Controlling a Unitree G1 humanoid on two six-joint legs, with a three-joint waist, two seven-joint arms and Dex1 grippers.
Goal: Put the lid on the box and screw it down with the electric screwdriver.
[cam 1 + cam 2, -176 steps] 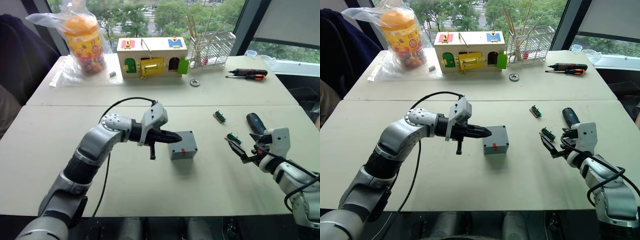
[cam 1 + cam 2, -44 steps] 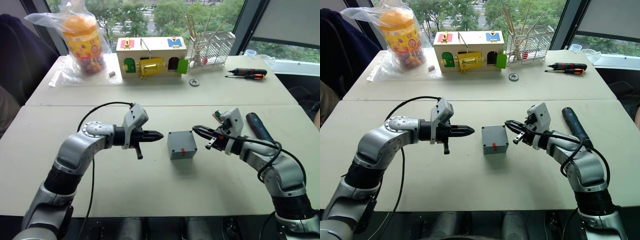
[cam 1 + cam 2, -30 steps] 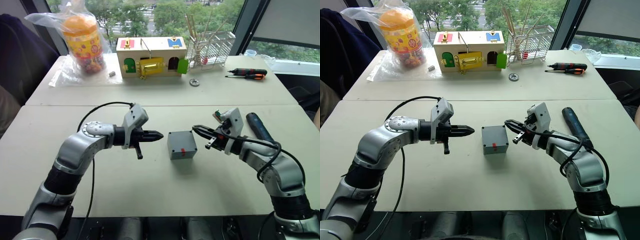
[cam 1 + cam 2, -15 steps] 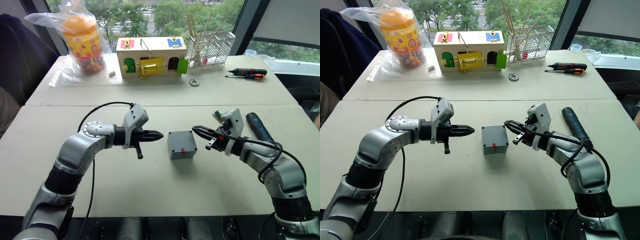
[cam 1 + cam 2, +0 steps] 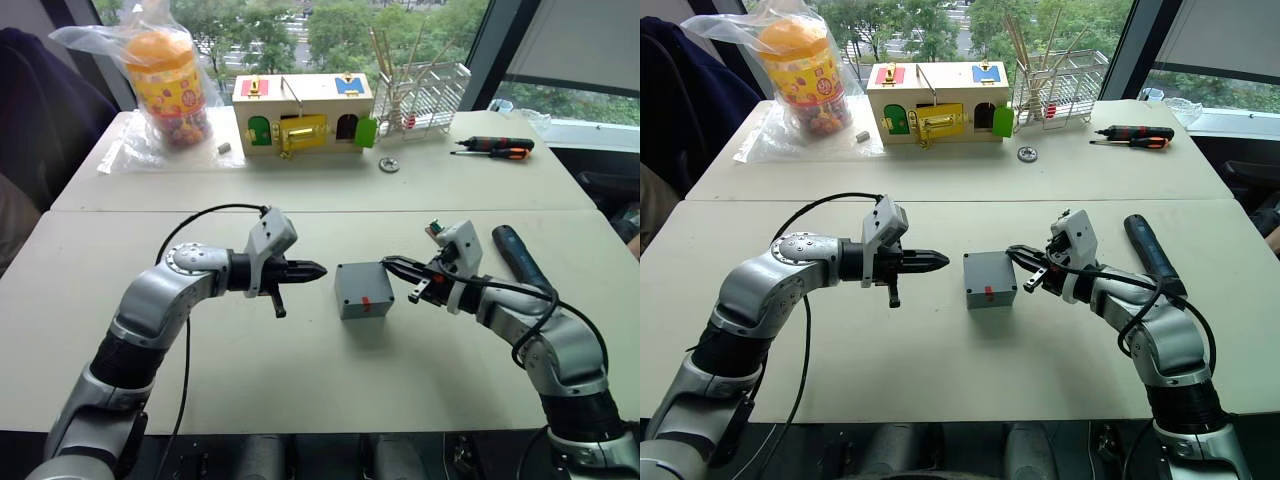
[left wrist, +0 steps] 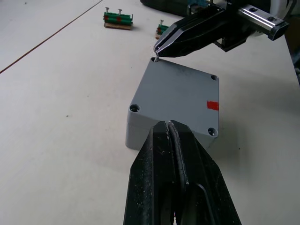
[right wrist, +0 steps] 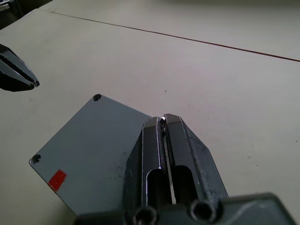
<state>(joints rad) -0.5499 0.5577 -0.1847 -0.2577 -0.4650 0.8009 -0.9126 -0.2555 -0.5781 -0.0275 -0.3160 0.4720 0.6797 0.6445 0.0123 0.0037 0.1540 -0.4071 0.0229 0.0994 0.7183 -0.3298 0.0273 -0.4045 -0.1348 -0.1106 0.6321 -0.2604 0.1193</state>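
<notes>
Right gripper, fingers pressed together pinching a tiny screw, hovers at one corner of the lid, which sits on the box near the worktop's middle. Left gripper, also closed and empty, points at the box's opposite side. An electric screwdriver lies toward the right edge.

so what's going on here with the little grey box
The lid already sits on the box in the middle of the table. The right gripper, fingers shut on what looks like a small screw, holds its tip at one corner hole of the lid. The left gripper is shut and empty, pointing at the box from the other side. The electric screwdriver lies untouched behind the right arm.
</notes>
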